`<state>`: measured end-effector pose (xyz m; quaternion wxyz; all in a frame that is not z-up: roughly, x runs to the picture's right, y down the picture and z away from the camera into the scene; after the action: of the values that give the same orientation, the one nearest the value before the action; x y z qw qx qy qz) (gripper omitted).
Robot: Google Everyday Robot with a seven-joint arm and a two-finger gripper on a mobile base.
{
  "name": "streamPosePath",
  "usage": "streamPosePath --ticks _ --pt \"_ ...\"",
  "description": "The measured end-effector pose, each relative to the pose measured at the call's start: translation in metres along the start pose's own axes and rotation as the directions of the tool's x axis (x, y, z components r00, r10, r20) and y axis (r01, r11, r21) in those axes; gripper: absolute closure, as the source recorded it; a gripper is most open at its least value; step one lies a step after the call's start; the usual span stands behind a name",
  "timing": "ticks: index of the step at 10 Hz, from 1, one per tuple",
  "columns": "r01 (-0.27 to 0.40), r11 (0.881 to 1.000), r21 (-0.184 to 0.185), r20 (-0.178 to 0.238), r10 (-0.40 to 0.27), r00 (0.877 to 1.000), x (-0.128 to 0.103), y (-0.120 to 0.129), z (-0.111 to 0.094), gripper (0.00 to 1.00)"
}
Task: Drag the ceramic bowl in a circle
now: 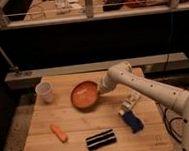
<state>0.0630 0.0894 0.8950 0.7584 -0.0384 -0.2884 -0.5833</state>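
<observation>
**Camera view: inventory**

1. Ceramic bowl (pixel 84 94): orange-red, shallow, glossy inside. It looks tilted and perhaps raised near the middle of the table (pixel 77 123), slightly toward 12 o'clock.
2. Gripper (pixel 100 88): carried on a white arm that enters from 4 o'clock. It is placed at the bowl's rim at 3 o'clock, apparently in contact. Whether it is clamped on the rim or released cannot be told.
3. White cup (pixel 45 91): found at 9 to 10 o'clock of the bowl, near it but apart.
4. Carrot (pixel 59 133): found at 7 o'clock of the bowl, well apart.
5. Striped black-and-white piece (pixel 100 139): found at 6 o'clock, by the table's front edge.
6. Blue object (pixel 133 122): found at 4 o'clock, with a pale packet (pixel 131 101) just beyond it, under the arm.

**Handling note (judgement)**

- The rim should be held low and firmly, so that the bowl is slid flat and not tipped.
- A small, slow circle is advised, since glazed ceramic is likely to slip easily on wood.
- The cup and the packet are judged the nearest obstacles.
- The bare wood toward 6 o'clock offers the most room.
</observation>
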Motion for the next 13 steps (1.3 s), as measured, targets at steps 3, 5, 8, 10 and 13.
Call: streamPosePath --ticks 3,5,8,10,13 --pt "-0.058 0.998 -0.008 -0.009 0.058 0.998 -0.049 0.04 -0.027 1.0" --pt "-0.063 0.998 -0.013 -0.009 0.063 0.998 -0.085 0.054 -0.044 1.0" --pt "-0.021 1.0 -0.004 0.015 0.021 1.0 -0.114 0.052 -0.049 1.0" --pt "0.03 0.999 0.014 0.037 -0.03 0.999 -0.119 0.029 -0.037 1.0" --pt "0.108 0.993 0.056 0.045 -0.11 0.993 -0.107 -0.023 -0.013 1.0"
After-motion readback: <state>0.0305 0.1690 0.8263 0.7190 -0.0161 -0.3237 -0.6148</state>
